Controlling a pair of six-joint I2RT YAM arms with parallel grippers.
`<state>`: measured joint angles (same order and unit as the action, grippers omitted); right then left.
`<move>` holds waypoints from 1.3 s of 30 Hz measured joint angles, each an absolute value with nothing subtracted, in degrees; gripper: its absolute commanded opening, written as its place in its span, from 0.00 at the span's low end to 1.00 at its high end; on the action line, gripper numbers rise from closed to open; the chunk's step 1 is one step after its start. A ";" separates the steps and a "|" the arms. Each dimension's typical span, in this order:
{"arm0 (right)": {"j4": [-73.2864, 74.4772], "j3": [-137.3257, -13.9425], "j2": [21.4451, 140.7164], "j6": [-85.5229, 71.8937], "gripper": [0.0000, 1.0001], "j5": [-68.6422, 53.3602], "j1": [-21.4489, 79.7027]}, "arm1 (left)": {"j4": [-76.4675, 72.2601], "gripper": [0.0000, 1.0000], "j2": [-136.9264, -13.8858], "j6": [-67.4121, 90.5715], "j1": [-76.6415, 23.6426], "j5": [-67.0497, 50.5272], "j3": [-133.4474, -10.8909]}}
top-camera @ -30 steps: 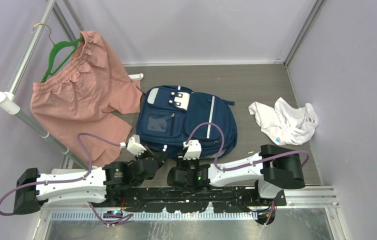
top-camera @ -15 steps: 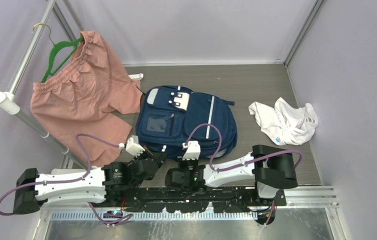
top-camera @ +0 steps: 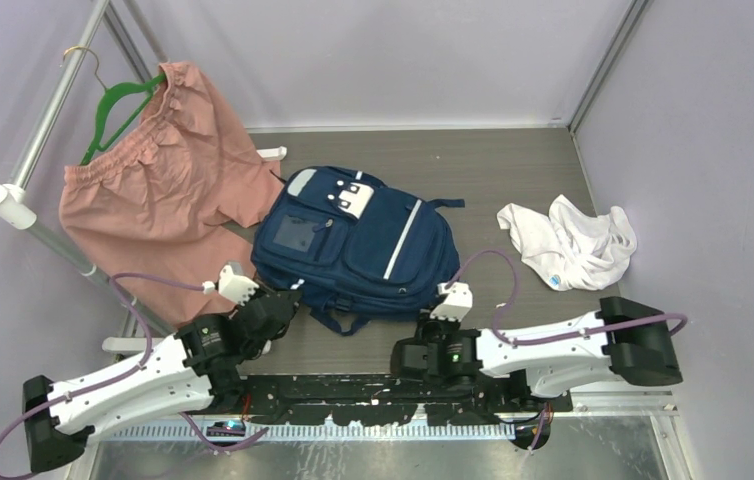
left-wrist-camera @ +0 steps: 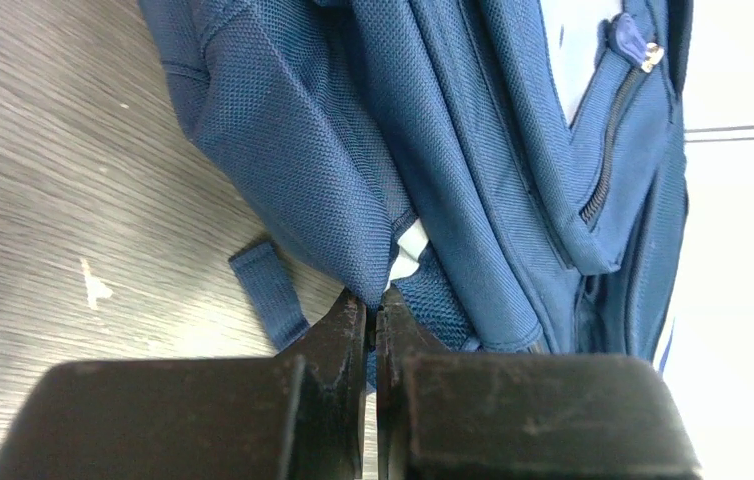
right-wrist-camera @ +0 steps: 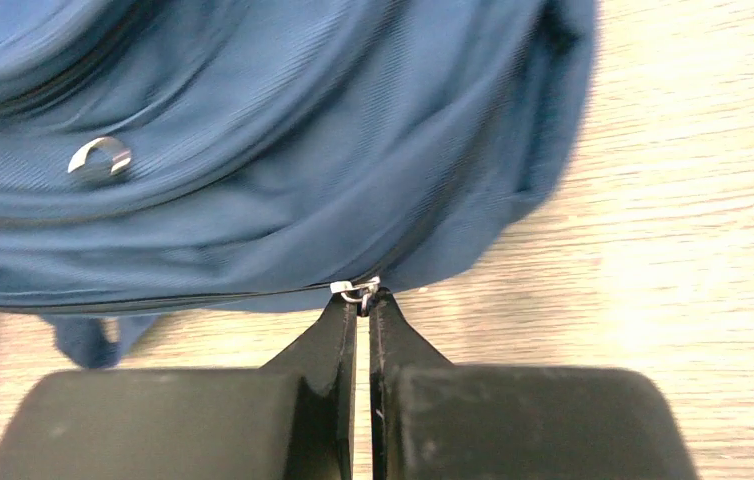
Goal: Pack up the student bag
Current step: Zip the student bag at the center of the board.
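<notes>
The navy blue student bag lies flat in the middle of the table, front pocket up, turned with its top toward the near right. My left gripper is shut on a fold of the bag's fabric at its near left corner. My right gripper is shut on the metal zipper pull at the bag's near right edge. The zipper line runs left from the pull. A second silver pull rests on the bag above. A loose strap lies by the left fingers.
Pink shorts on a green hanger hang from a metal rail at the left. A crumpled white cloth lies at the right. Purple walls enclose the table on three sides.
The bag has swung round and shifted left. My left arm pulled left with the bag's corner. My right gripper moved right along the bag's near edge.
</notes>
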<state>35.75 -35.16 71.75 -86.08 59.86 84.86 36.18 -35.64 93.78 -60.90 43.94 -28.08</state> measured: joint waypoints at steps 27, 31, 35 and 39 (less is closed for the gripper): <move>33.76 -33.76 67.22 -68.07 0.01 56.93 83.94 | 21.56 0.00 -82.39 61.76 -32.10 15.94 -54.33; 23.42 -37.76 74.17 -57.36 0.01 52.36 82.94 | 24.64 0.50 -84.09 55.99 -28.84 12.99 -60.12; 14.33 -41.15 80.01 -50.83 0.01 45.32 79.90 | 26.02 0.72 -79.37 52.14 -29.02 11.90 -62.11; 6.68 -41.50 82.83 -48.05 0.01 37.19 76.31 | 29.45 0.71 -70.02 51.72 -29.19 11.68 -61.56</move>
